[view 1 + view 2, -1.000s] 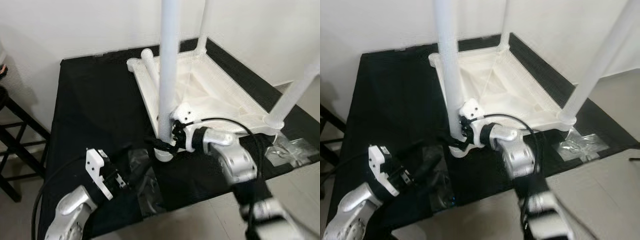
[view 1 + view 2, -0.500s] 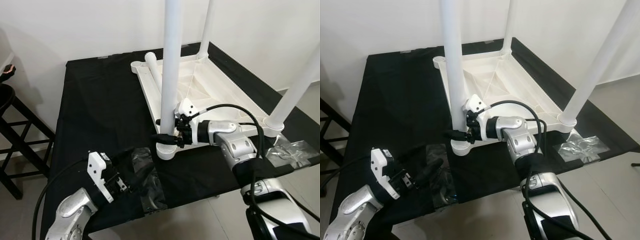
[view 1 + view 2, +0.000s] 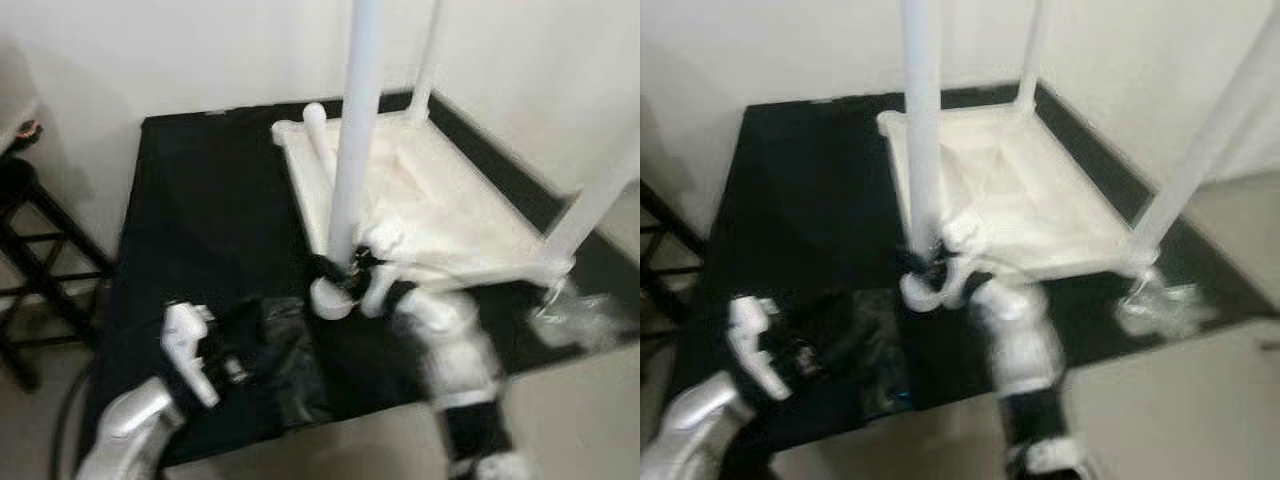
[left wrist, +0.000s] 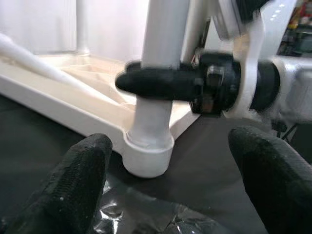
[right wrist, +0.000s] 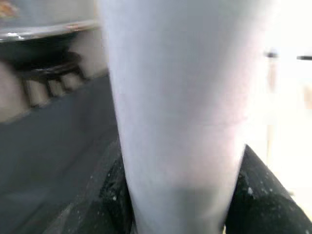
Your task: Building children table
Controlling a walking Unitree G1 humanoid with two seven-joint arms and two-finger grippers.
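A black stool (image 3: 25,240) stands at the far left, beside the desk (image 3: 200,220) draped in black cloth. The left gripper (image 4: 161,192) hovers low over a crinkled clear plastic bag (image 3: 285,355), its jaws spread wide and empty, pointing at the nearest socket. The upturned white children's table (image 3: 420,200) lies top-down on the desk. The right gripper (image 3: 335,270) has its jaws clamped around the near white leg (image 3: 355,130), just above its socket. More legs (image 3: 600,195) stand at two of the other corners.
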